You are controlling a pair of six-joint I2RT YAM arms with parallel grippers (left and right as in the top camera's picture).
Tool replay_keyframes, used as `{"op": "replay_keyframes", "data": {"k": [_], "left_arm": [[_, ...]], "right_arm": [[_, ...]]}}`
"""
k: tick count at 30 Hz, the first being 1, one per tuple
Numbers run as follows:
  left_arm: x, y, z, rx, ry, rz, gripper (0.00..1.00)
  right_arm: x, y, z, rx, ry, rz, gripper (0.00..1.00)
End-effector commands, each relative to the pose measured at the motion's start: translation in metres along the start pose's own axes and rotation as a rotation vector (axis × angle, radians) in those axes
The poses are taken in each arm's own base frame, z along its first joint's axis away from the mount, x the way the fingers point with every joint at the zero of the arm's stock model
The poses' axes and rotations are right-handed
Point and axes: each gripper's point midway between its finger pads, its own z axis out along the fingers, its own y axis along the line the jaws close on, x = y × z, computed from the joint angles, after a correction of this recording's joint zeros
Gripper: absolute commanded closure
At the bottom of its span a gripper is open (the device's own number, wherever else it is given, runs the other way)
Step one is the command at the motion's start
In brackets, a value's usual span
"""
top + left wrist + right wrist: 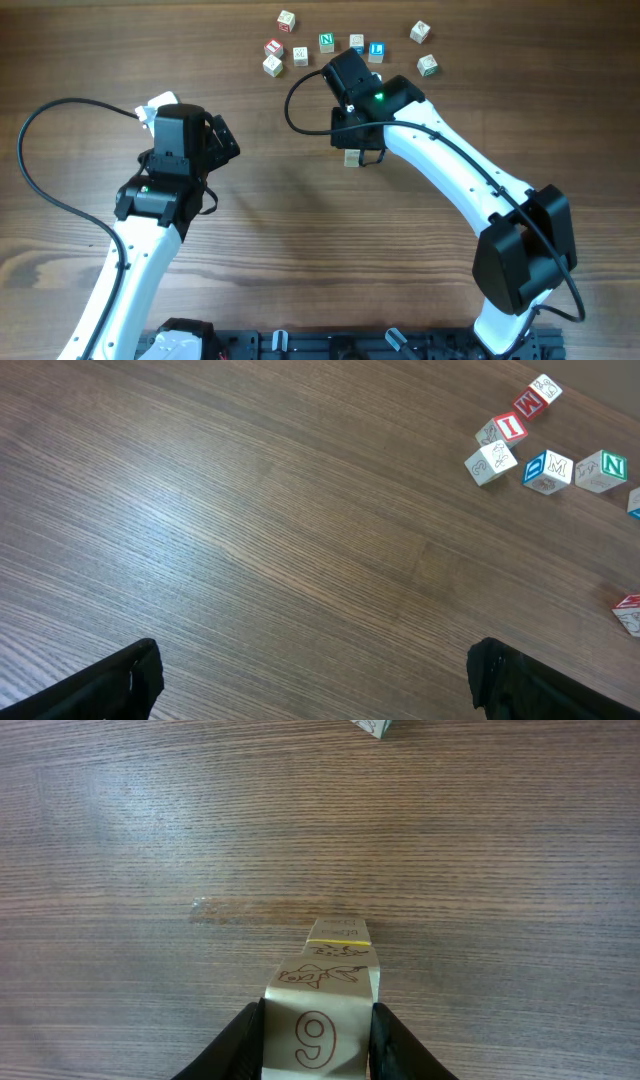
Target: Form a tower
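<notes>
- wooden table (250, 200), nine loose cubes (326, 42) at its far edge.
- right gripper (316, 1038) pinches the top cube of the tower (330, 970); three levels show.
- left gripper (315, 680) spread wide, empty.

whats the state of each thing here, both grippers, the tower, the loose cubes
left gripper: open, empty, over bare table
right gripper: shut on the 9 cube
9 cube: gripped by its sides at the top of the tower; cannot tell if it rests there yet
tower: standing single file, cube count unclear
loose letter cubes: scattered singly on the table, none stacked
</notes>
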Motion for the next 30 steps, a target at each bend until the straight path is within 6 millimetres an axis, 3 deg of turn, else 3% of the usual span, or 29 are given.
{"op": "replay_keyframes", "data": {"k": [1,30], "left_arm": [[-0.004,0.000,-0.002,0.006,-0.009,-0.021,0.00],[-0.004,0.000,-0.002,0.006,-0.009,-0.021,0.00]], "right_arm": [[0.003,-0.003,0.007,0.024,0.006,-0.007,0.67],[-0.008,0.001,-0.019,-0.009,-0.047,-0.010,0.73]]}}
